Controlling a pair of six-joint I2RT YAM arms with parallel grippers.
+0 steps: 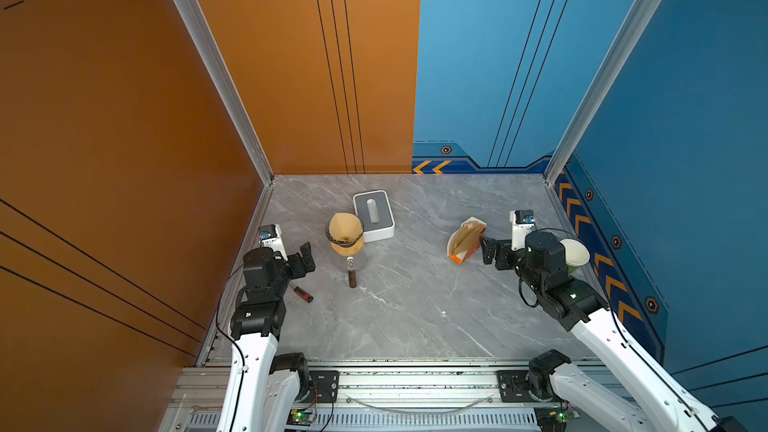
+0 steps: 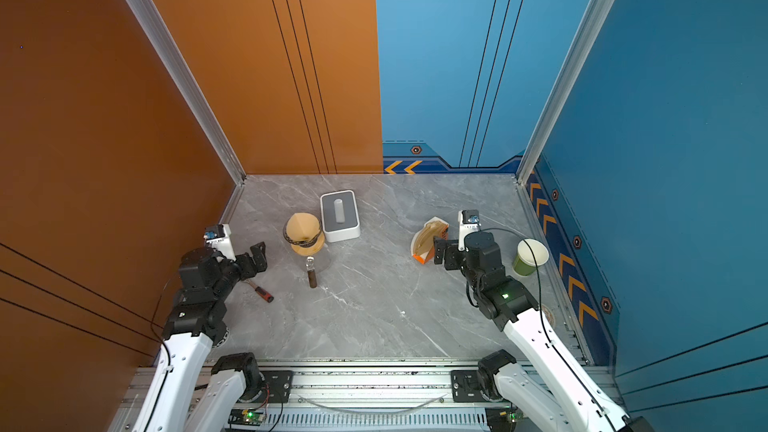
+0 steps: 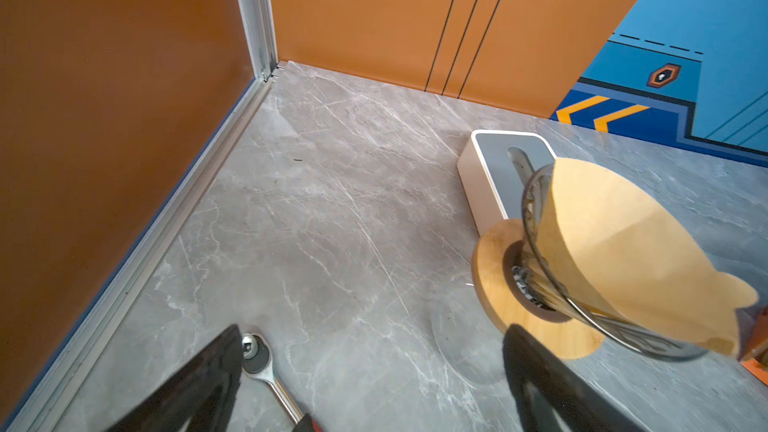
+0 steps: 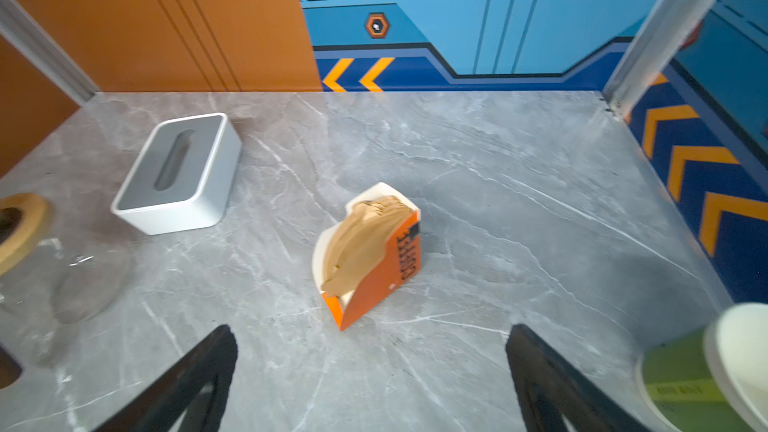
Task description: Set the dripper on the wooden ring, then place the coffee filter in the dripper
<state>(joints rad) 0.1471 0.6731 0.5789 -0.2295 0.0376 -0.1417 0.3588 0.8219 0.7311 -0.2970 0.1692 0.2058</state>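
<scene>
Hovering left gripper (image 1: 303,260), right gripper (image 1: 486,250) (spread)

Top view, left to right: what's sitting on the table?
ratchet wrench → dripper with the coffee filter in it → tissue box → box of spare filters → green cup

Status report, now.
Left hand and right hand open, empty. Coffee filter sits in dripper, top poking above rim. Nothing blocking either.

Robot lab cell, aluminium-framed panels (image 1: 291,76)
</scene>
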